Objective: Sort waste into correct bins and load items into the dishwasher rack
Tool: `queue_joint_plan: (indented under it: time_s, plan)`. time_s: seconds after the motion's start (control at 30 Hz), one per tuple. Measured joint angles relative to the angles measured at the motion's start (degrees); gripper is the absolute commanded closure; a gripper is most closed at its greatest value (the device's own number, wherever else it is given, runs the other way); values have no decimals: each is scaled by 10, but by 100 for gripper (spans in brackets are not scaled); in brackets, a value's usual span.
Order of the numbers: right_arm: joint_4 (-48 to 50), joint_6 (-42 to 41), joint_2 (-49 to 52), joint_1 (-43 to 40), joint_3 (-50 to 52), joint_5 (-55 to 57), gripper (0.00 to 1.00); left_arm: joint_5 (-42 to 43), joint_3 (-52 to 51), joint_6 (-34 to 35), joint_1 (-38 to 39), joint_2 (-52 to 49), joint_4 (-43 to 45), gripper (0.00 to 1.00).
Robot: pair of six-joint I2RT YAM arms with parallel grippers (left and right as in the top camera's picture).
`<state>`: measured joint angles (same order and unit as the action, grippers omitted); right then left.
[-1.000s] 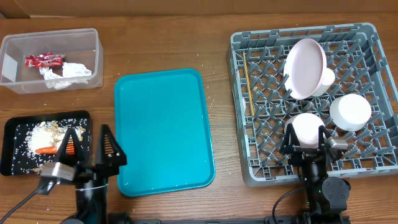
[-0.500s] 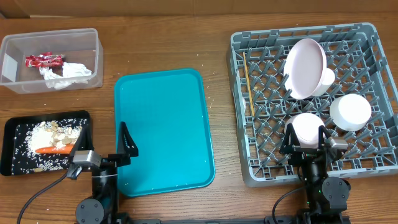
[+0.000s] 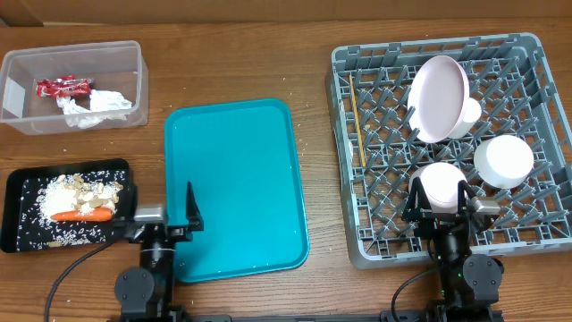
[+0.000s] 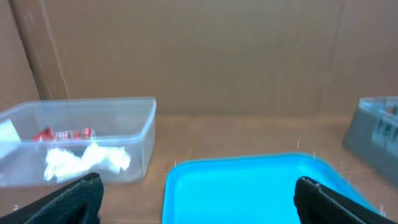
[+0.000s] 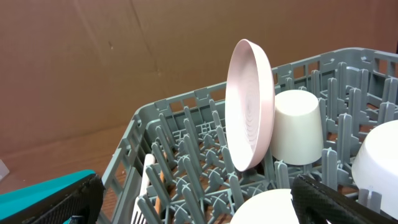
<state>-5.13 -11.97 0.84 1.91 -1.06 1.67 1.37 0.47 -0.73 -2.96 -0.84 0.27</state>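
Looking down from overhead: in the clear tub [image 3: 71, 46] at the far left, a red wrapper [image 3: 63, 87] and a crumpled napkin [image 3: 94, 107], side by side. In the black tray [image 3: 20, 192] by the left arm, a carrot piece [image 3: 82, 215] lying on rice and beige scraps [image 3: 64, 191]. Between bins and rack, on the wooden surface [image 3: 232, 54], a teal tray [image 3: 234, 179]. In the dishwasher rack [image 3: 384, 179] on the right, a pink plate [image 3: 438, 98] standing on edge against a cup [image 3: 470, 112], a front bowl [image 3: 441, 182] and a right bowl [image 3: 503, 161], both mouth-down, plus chopsticks [image 3: 356, 125] along the rack's left side. Left claw [image 3: 161, 215] spread wide across the gap between black tray and teal tray, gripping nothing. Right claw [image 3: 439, 199] equally wide, straddling the front bowl from above; contact with it, cannot tell.

Switching to the left wrist: fingers at the two lower corners, far apart, the teal tray between them. Beyond, the clear tub with wrapper and napkin inside; at the right edge, a corner of the rack.

Turning to the right wrist: fingers wide apart at the lower corners, the front bowl's dome rising between them, not pinched. Behind, the plate upright beside the upturned cup, the right bowl at the frame's edge.
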Motion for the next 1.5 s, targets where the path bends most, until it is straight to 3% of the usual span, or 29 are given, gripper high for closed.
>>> queue_joint_plan:
  time_s: [0.13, 1.5]
  plan:
    - [0, 0, 0, 0, 0, 0, 0, 2, 0, -14, 0, 0, -46, 0]
    - [0, 0, 0, 0, 0, 0, 0, 1, 0, -25, 0, 0, -46, 0]
